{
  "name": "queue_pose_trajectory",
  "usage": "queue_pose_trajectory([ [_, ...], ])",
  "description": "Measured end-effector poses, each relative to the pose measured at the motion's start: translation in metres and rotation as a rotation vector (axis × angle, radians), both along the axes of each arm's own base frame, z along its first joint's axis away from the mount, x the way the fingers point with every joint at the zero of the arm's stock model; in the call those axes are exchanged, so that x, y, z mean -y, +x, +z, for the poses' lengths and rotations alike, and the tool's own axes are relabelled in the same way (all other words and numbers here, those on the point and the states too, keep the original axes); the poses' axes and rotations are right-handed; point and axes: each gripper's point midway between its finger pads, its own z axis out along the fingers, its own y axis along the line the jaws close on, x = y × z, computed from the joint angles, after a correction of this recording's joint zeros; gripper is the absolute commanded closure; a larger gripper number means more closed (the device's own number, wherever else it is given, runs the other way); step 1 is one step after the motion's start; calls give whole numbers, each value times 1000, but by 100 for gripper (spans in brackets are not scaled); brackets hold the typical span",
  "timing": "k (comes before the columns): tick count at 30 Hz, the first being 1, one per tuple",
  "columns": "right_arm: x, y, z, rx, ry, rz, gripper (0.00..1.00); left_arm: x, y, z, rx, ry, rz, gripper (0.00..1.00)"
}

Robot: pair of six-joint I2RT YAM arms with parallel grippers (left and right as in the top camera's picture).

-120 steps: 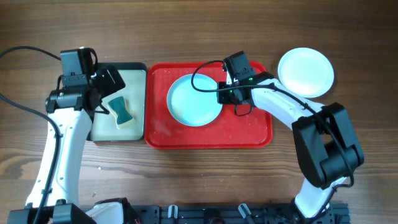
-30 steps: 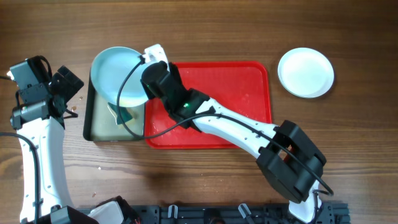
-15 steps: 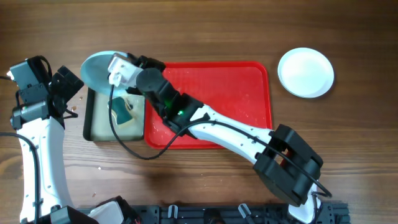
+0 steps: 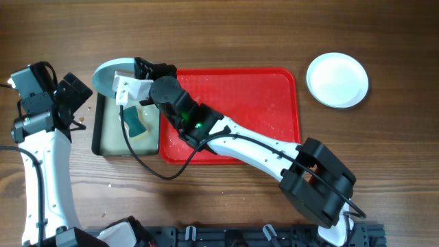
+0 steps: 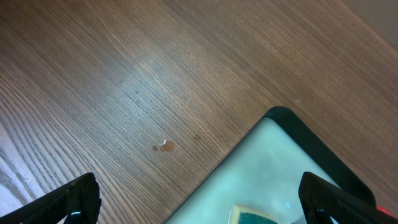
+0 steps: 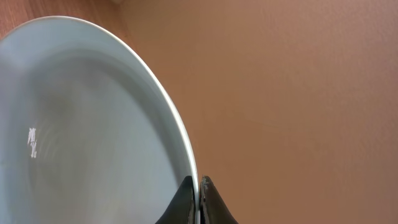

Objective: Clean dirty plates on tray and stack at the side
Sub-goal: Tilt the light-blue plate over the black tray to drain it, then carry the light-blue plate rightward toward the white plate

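Over the small tray's (image 4: 96,137) 12 o'clock edge, we see the right gripper (image 6: 198,196) pinching a blue plate's (image 4: 104,73) rim, the left gripper (image 5: 198,190) spread wide.

I look down on a wooden table (image 4: 226,27) that carries a small black-rimmed tray (image 4: 97,134) with a pale inside. A sponge (image 4: 135,123), teal over a yellow layer, lies in it, right of its middle. Near the tray's corner I see a few brownish specks (image 5: 165,147) on the wood.
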Motion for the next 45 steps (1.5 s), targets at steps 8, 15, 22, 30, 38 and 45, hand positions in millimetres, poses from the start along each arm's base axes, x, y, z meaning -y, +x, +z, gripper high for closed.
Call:
queue_pose_trajectory([
  [8, 0, 0, 0, 2, -2, 0, 96, 0, 0, 0, 0, 0, 0, 0],
  [15, 0, 0, 1, 7, -1, 1, 96, 0, 0, 0, 1, -1, 2, 0],
  [22, 0, 0, 1, 7, -2, 1, 96, 0, 0, 0, 1, -2, 2, 0],
  [30, 0, 0, 1, -20, 31, -6, 96, 0, 0, 0, 1, -2, 2, 0],
  [38, 4, 3, -7, -145, 153, -41, 96, 0, 0, 0, 1, -2, 2, 0],
  [45, 45, 27, -56, -520, 378, -248, 96, 0, 0, 0, 1, -2, 2, 0],
])
